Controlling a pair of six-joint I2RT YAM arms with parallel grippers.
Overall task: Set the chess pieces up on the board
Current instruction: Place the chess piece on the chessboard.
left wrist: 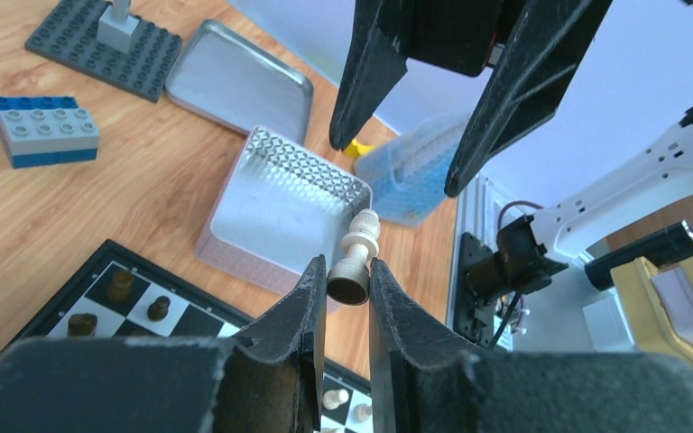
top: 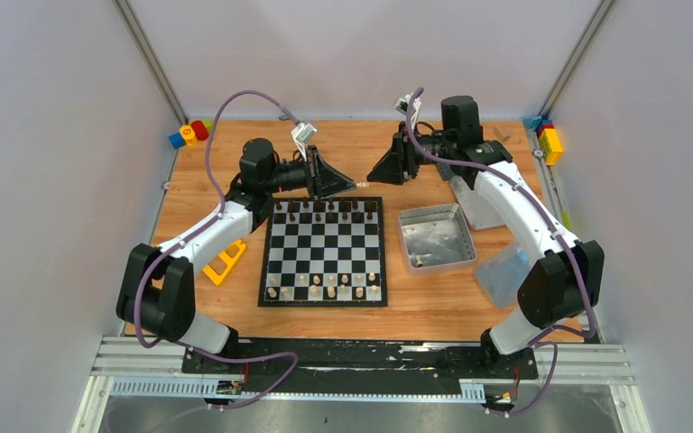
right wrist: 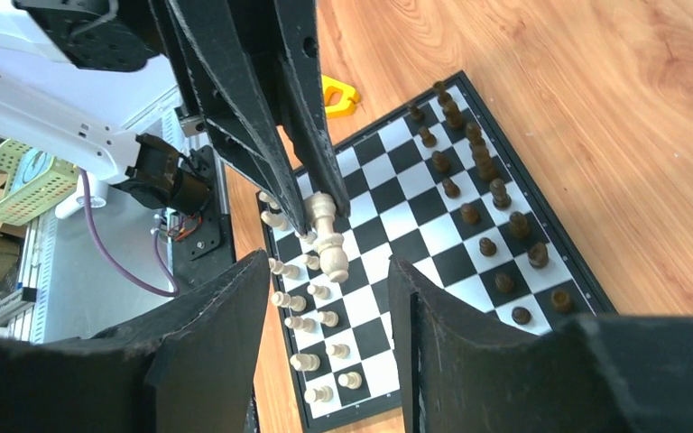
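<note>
The board point(top: 325, 236) lies mid-table. Dark pieces point(top: 329, 210) fill its far rows and cream pieces point(top: 325, 284) stand on its near rows. My left gripper point(top: 350, 186) hovers over the board's far right corner, shut on the base of a cream piece point(left wrist: 355, 260) that points toward the right gripper. My right gripper point(top: 374, 171) faces it, open and empty, with its fingers point(left wrist: 496, 117) spread just past the piece's head. In the right wrist view the held piece point(right wrist: 327, 236) hangs in front of my open right gripper point(right wrist: 329, 271), above the board point(right wrist: 496, 221).
A silver tin point(top: 435, 236) stands right of the board with a cream piece point(top: 420, 260) inside. A blue plastic tub point(top: 503, 271) lies further right and a yellow part point(top: 226, 262) left of the board. Its lid point(left wrist: 239, 88), a grey studded plate point(left wrist: 72, 41) and bricks point(left wrist: 43, 131) lie behind.
</note>
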